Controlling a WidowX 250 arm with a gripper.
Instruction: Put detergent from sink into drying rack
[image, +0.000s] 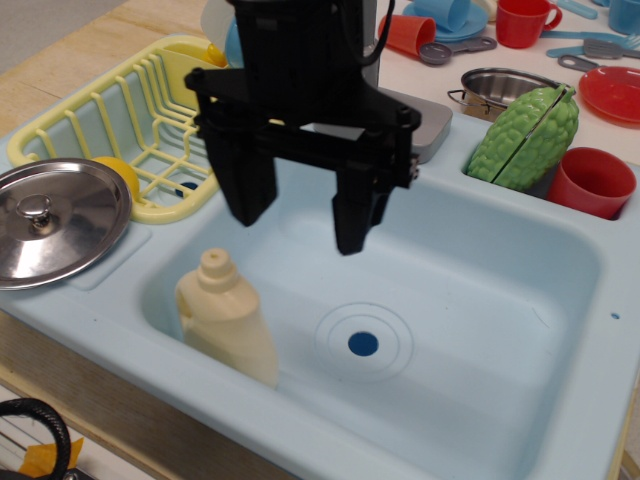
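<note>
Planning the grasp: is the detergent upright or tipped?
Upright. The detergent stands in the sink, cap on top, leaning slightly.

The black gripper (298, 222) is held pointing straight down near the worktop's rear-left part — its two fingers (355, 212) are spread wide apart, with nothing gripped between them.

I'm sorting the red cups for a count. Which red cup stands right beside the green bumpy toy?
The red cup at the right edge, touching the green toy. The red mug and the tipped cup sit farther back on the table.
</note>
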